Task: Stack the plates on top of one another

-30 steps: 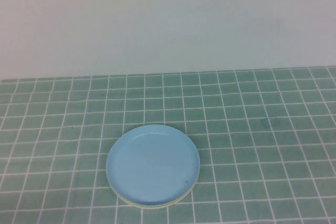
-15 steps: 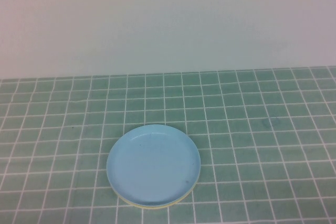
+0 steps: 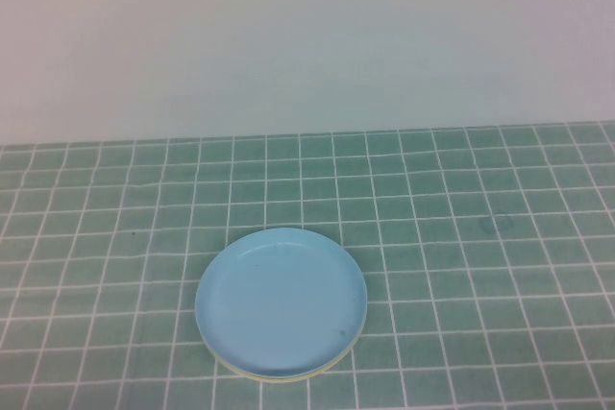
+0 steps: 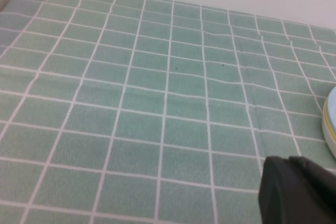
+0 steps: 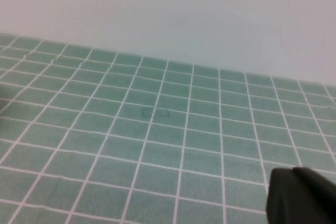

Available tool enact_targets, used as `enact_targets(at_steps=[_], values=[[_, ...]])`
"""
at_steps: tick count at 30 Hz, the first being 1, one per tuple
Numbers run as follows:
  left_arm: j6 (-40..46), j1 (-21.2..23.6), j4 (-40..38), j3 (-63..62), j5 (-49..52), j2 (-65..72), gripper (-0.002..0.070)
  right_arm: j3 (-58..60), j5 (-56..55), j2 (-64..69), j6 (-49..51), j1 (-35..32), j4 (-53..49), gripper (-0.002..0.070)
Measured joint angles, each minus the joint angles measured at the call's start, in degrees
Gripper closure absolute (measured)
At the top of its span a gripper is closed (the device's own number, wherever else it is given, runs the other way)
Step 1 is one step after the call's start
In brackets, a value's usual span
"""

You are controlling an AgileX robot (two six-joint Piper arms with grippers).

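High view: the plates (image 3: 281,302) are stacked on the green cloth (image 3: 461,237), blue on top
The left gripper (image 4: 299,192) and right gripper (image 5: 302,198) are closed, held off the stack

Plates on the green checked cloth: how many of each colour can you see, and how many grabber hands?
Light blue plate, top of the stack: 1
Yellow plate, only its edge peeking out underneath: 1
White plate, only its edge showing under the yellow one: 1
Left gripper, shut, off to the stack's side: 1
Right gripper, shut, over bare cloth: 1
Total: 3 plates seen, 2 grippers
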Motion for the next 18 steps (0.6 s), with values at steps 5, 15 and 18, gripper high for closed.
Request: enact_targets(at_steps=[5, 15, 18], values=[[0.0, 0.0, 0.0, 0.0, 0.0, 0.0, 0.0675, 0.0, 0.0, 0.0, 5.86, 0.0, -4.9, 0.0678], [-0.63, 0.0, 0.0, 0.0, 0.0, 0.0, 0.0675, 0.0, 4.97, 0.0, 38.02, 0.0, -29.29, 0.0678], [-0.63, 0.0, 0.0, 0.0, 0.0, 0.0, 0.0675, 0.0, 4.97, 0.0, 37.39, 0.0, -30.02, 0.0678]])
